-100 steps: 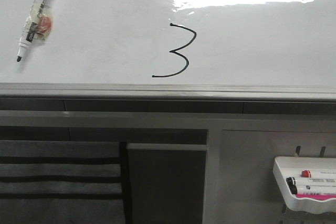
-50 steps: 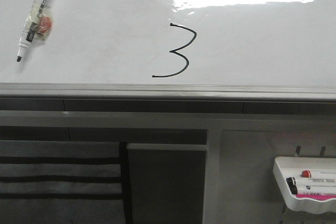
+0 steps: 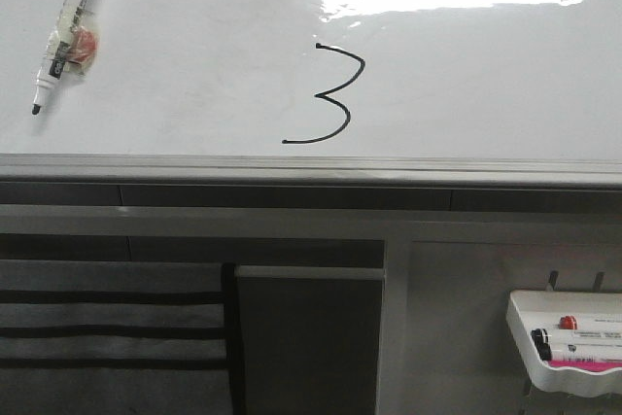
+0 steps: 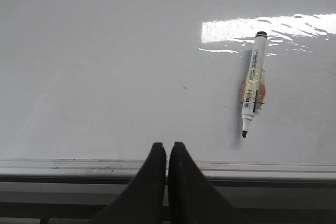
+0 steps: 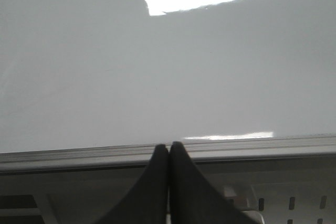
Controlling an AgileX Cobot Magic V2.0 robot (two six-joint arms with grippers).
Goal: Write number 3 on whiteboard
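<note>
Left tool (image 4: 167,148) shut, fingers pressed together, nothing in it, parked just off the whiteboard (image 4: 105,51) edge. Right tool (image 5: 168,148) same: fingers together, empty, at the board's grey edge. Both sit back from the surface, likely because writing is done and they are retracted.

Marker (image 4: 252,85) lies flat on the board, cap off, tip toward the near edge, some tape or orange-red bit wrapped mid-barrel; near the left tool but not touching. In the front view it sits at the board's upper left (image 3: 64,31), well apart from the digit.

Number 3 (image 3: 330,94) is drawn in thin black line near board centre, under the glare patch, long tail running lower-left, just above the edge. Looks complete, so task seems finished.

Tray (image 3: 518,323) at lower right below the board holds spare markers (image 3: 573,339), black-capped and red-capped, plus something pink in front.
</note>
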